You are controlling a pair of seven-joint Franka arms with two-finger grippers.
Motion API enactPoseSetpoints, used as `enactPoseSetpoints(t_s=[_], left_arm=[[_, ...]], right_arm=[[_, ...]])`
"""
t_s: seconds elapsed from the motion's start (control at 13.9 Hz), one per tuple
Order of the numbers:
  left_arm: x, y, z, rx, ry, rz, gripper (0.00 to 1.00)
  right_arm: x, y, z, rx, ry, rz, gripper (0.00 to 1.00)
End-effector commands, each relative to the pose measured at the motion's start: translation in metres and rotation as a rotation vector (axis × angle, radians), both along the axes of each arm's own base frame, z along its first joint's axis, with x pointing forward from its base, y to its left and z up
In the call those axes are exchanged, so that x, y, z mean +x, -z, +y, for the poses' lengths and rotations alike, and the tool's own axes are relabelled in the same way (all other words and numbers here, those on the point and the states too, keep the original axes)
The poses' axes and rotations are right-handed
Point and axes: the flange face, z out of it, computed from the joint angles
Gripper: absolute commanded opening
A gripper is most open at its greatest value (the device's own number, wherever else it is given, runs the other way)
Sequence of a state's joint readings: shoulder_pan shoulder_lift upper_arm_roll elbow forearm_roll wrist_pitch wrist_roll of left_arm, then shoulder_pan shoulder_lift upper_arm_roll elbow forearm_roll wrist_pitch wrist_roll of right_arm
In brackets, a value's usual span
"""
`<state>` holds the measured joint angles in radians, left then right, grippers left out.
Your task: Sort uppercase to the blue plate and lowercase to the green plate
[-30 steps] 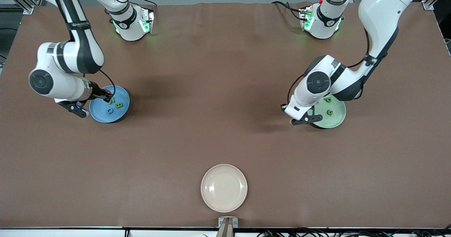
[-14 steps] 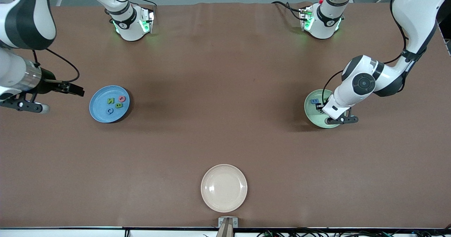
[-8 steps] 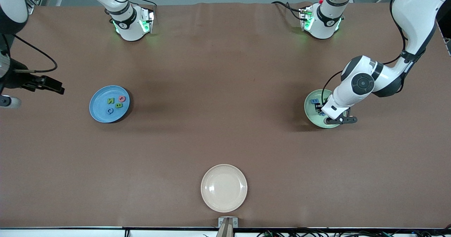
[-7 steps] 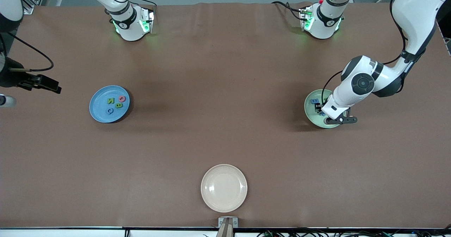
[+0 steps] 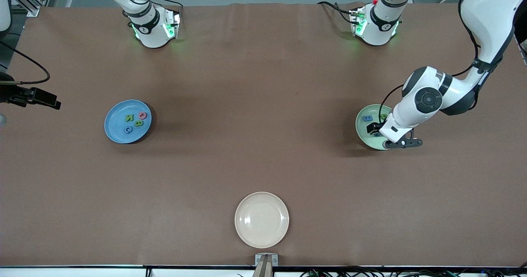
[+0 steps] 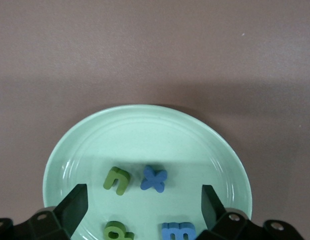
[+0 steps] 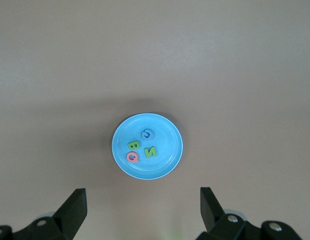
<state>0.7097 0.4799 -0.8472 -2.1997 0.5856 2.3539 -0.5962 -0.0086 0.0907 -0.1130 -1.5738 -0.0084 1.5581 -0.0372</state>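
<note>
The sorting looks finished. The blue plate (image 5: 128, 122) sits at the middle left of the front view and carries all four uppercase letters: green N (image 5: 129, 118), pink Q (image 5: 142, 115), green B (image 5: 139, 123) and blue G (image 5: 129, 130). The green plate (image 5: 363, 133) sits at the middle right, and the left wrist view shows four lowercase letters in it: the hooked u (image 6: 117, 180) just beside the x (image 6: 154, 178), with the p (image 6: 115, 231) and the m (image 6: 178, 232) at the lower edge of that frame. A cream plate (image 5: 262, 219) at the bottom centre lies bare.

The left hand (image 5: 375, 129) hangs low over the green plate with its fingers (image 6: 72, 206) spread wide and nothing between them; the x and u lie straight ahead of its gap, released. The right hand (image 5: 41, 98), at the far left edge of the front view, is high over the bench's end, released and empty, with the blue plate centred ahead in its wrist view.

Judging from this, no letter remains to fetch; the left arm only needs to lift straight up so its fingers clear the plate's rim without nudging the letters.
</note>
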Motion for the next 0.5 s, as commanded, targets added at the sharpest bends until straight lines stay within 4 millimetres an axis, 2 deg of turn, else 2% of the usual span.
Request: enactPoseSetpoints(t_s=[0.0,0.29,0.43], left_arm=[[0.0,-0.005,0.0,0.017,0.002,-0.002,1.0],[0.002,-0.005,0.005,0.017,-0.001,0.0,1.0],[0.005,-0.01,0.01,0.02,-0.011,0.014,1.0]], right_arm=[[0.004,-0.006,0.001,-0.015,-0.016,-0.003,1.0],[0.006,-0.009,-0.005,-0.013,-0.001,-0.013,1.0],[0.007,-0.023,-0.005,-0.018,-0.003,-0.041,1.0]])
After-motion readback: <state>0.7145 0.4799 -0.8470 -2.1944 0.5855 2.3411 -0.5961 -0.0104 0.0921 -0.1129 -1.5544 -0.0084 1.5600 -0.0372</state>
